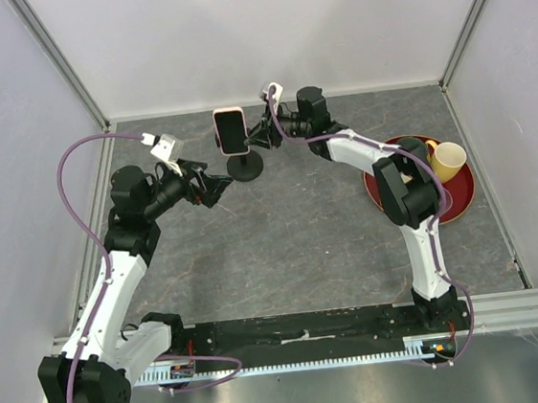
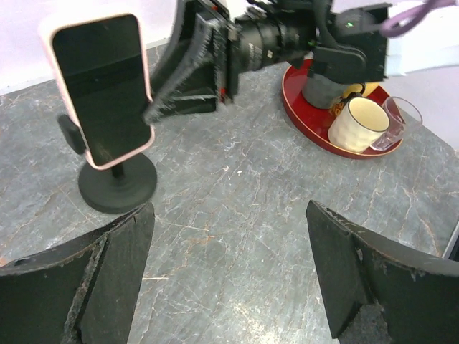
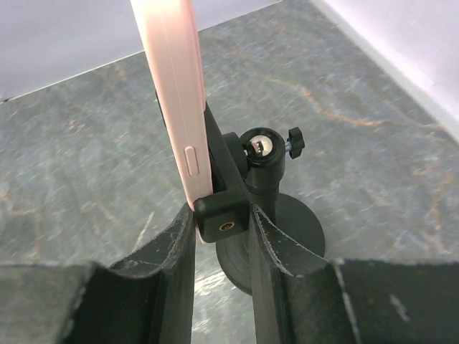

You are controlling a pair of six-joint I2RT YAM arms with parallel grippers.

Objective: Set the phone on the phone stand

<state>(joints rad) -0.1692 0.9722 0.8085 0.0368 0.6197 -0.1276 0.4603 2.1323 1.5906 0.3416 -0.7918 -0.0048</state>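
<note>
Black fingers of the right gripper (image 3: 221, 218) are drawn in narrow, one against the pink edge of the phone (image 3: 176, 93) and the other against the clamp (image 3: 228, 215) on top of the stand (image 3: 297, 222), so the gripper pinches the phone's lower side together with that clamp. The phone sits in the clamp above the stand's round base. Its long axis is close to vertical, leaning back a little, and its dark screen faces away from the post towards the left arm. From overhead, the right gripper reaches the stand from its right side and is the only one touching anything. The left gripper (image 2: 228, 208) is on the stand's near-left side, apart from it, with its jaws spread wide and empty, pointed at the screen. The phone looks seated, so what likely remains is for the right fingers to open and back straight out to the right of the stand without nudging the phone's edge or the black base. A red tray (image 1: 464, 205) holding a cup (image 1: 447, 159) sits well to the right of the stand.
</note>
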